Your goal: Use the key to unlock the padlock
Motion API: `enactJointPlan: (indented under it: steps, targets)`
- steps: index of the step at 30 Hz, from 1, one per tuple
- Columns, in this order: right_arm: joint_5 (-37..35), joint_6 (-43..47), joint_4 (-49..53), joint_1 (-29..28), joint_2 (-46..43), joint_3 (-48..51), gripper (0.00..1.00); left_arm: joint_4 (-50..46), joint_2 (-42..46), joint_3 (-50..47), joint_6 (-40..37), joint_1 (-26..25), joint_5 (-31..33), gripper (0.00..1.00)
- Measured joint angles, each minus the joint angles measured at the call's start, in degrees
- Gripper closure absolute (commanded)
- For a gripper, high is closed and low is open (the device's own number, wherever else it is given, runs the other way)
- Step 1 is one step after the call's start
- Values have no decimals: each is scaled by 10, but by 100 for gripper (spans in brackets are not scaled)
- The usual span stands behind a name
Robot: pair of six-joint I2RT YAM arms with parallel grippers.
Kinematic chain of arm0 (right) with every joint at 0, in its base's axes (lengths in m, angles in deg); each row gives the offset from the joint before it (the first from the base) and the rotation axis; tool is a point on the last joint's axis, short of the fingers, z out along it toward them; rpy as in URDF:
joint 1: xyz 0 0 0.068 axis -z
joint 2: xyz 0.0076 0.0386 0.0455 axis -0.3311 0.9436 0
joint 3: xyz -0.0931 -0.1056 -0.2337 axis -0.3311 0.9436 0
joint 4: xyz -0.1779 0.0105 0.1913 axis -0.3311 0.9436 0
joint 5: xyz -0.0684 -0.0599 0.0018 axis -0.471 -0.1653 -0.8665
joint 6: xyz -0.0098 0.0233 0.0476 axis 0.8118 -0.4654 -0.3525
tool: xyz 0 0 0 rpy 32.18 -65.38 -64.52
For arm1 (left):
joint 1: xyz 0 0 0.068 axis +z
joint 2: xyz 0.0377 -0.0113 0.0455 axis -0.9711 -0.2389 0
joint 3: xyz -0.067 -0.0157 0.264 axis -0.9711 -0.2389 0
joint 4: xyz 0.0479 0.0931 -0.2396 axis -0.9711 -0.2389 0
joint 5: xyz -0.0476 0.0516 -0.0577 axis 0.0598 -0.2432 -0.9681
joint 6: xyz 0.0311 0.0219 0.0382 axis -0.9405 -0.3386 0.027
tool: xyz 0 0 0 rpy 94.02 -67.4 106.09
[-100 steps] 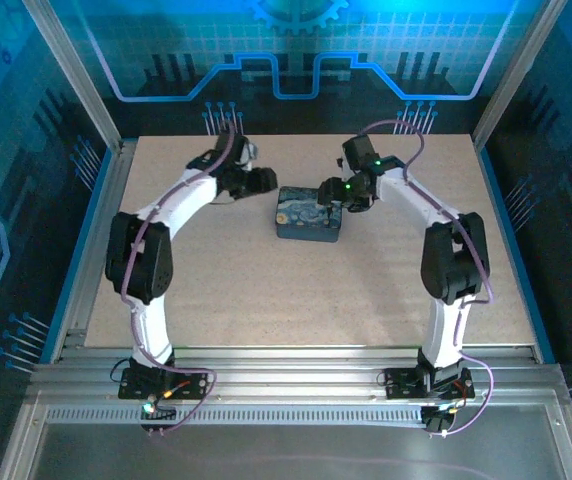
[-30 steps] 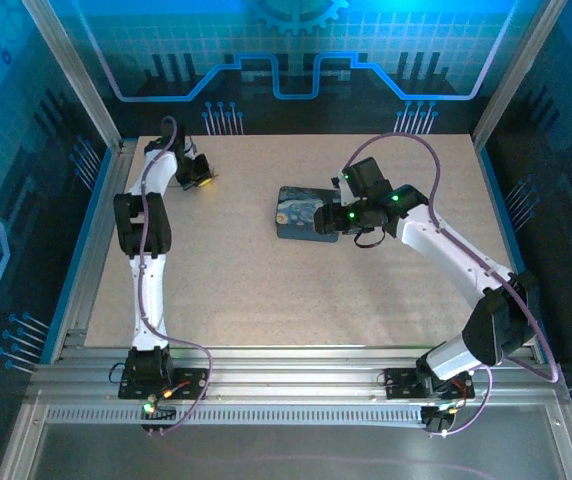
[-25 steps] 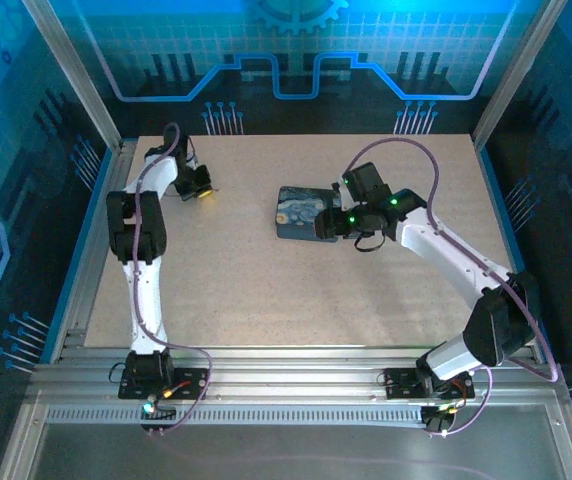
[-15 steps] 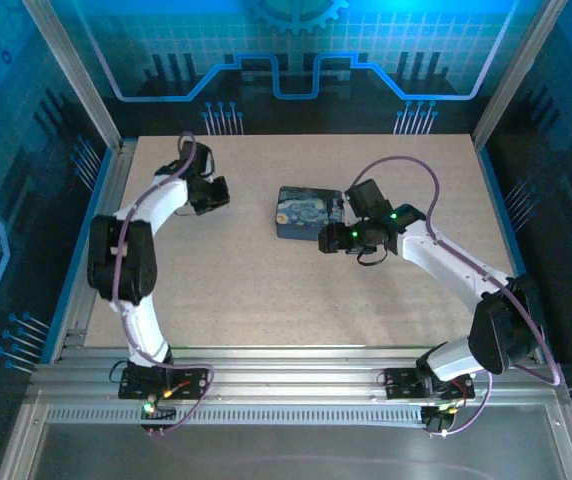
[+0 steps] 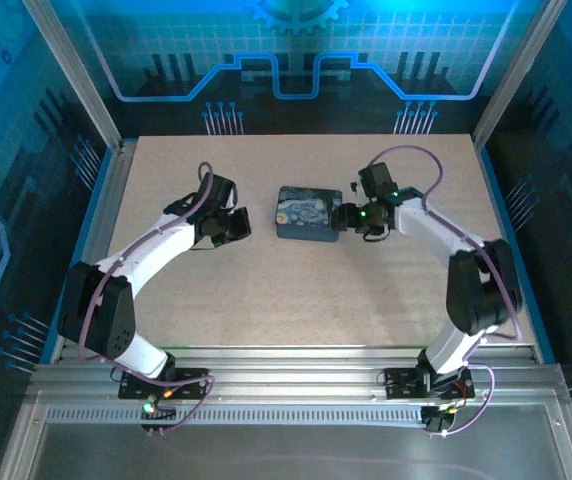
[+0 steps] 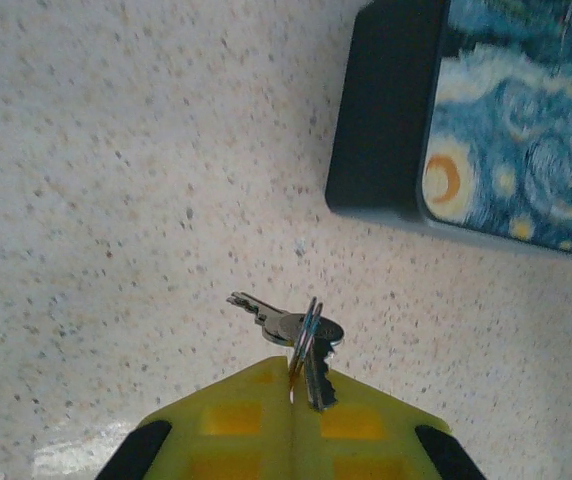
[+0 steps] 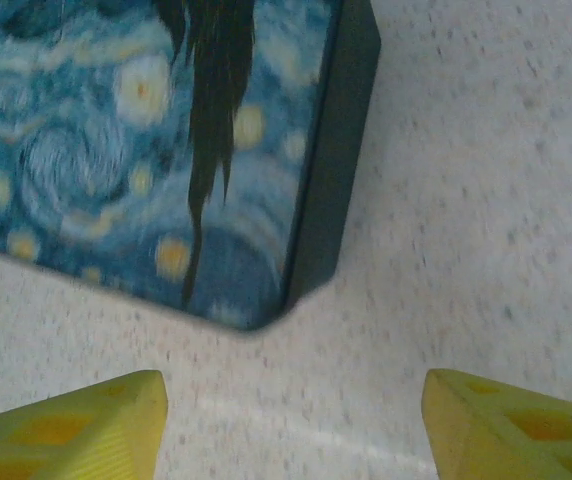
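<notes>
Speckled beige table (image 5: pixel 266 300) sat inside a blue-lit enclosure.

Top external view: the painted box (image 5: pixel 309 213) lay near the centre. The left gripper (image 5: pixel 234 228) stood just beside its left side. The right gripper (image 5: pixel 346 222) stood just beside its right side. The right arm was nearer the box.

Left wrist view: the left gripper (image 6: pixel 291 388) was fully closed, its yellow pads meeting on a small ring, on which the key (image 6: pixel 304 335) hung with a second key. One blade hung over the right finger. The other projected forward and to the left, away from the box (image 6: pixel 486 120). The box lay ahead and to the right of the fingertips, apart from them, its dark left wall facing the gripper.

Right wrist view: the right gripper (image 7: pixel 291 430) had its fingers spread wide and held nothing. The box (image 7: pixel 146 150) showed one corner just ahead, between the fingers and not touching them.

Judgement: where the padlock lay could not be told, so the projecting blade's heading would need correcting towards the box.
</notes>
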Motion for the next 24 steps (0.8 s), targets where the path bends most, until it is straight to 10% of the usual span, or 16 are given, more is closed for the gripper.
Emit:
enactJointPlan:
  steps: [14, 24]
  targets:
    - [59, 9, -49, -2, 102, -90, 36, -38, 40, -9, -2, -40, 33, 100]
    - [64, -20, -57, -130, 62, -4, 36, -47, 62, -23, -12, -11, 48, 100]
